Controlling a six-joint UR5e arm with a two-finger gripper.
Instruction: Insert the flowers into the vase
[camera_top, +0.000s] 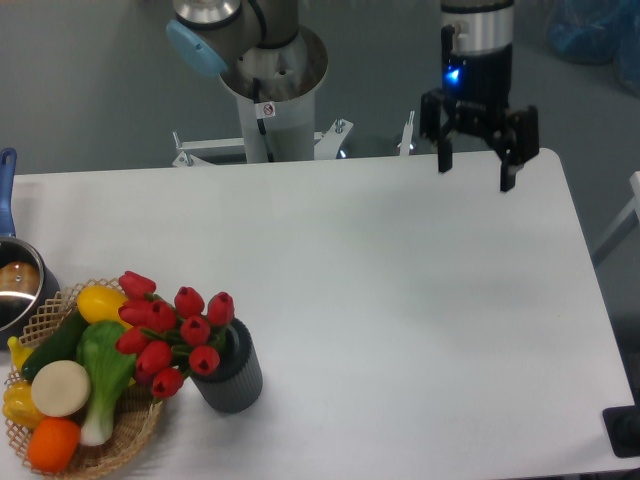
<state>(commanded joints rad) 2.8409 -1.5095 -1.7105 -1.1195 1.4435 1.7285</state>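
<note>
- The claw (476, 172) is hanging over the table's (400, 320) far edge, fingers pointing down and spread wide, gripping nothing.
- A blue light is glowing on the wrist just above the claw.
- The flowers (170, 330) are sitting well apart from the claw, toward the near left of the table, with their stems down in the vase (231, 372).
- The red buds are leaning out leftward from the vase, away from the claw, and are hanging over the basket (120, 440).
- The basket is lying beyond the vase from the claw, touching or almost touching it, and holding toy vegetables.
- A pot (15, 290) with a blue handle is sitting at the left edge, farthest from the claw.
</note>
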